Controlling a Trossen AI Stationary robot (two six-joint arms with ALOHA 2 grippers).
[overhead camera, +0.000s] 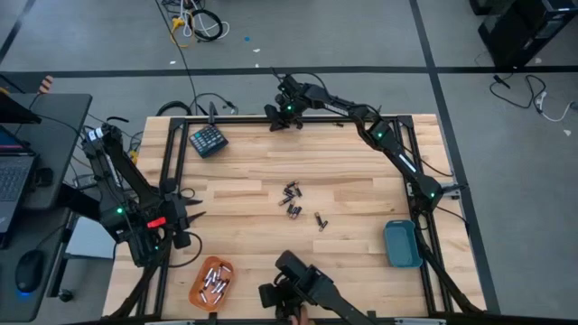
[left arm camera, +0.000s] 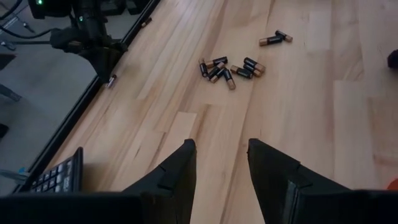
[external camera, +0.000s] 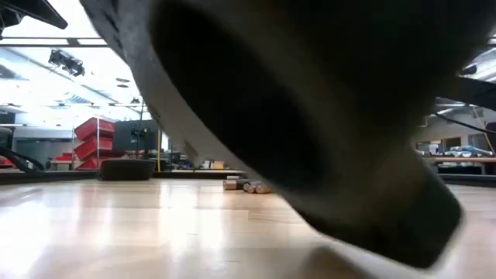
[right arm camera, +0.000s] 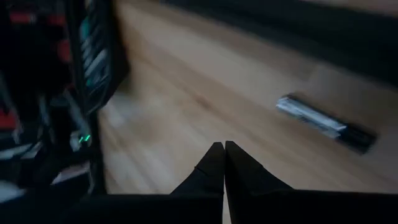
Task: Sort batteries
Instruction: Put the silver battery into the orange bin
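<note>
Loose batteries (overhead camera: 293, 202) lie scattered in a small cluster near the middle of the wooden worktop (overhead camera: 271, 162), with 2 more just off to the side of that heap (overhead camera: 321, 221). More batteries already sit in the orange tray (overhead camera: 210, 283) at the near edge. The blue tray (overhead camera: 402, 244) waits on the right side, its contents impossible to make out. The left gripper (overhead camera: 191, 217) hovers at the left edge, jaws parted and holding nothing, pointing toward the cluster (left arm camera: 227, 68). The right gripper (overhead camera: 282, 116) sits at the far edge, jaws pressed together and gripping nothing, with 1 battery (right arm camera: 323, 123) lying on the wood ahead of it. A dark teal calculator (overhead camera: 208, 140) rests near the far left corner.
</note>
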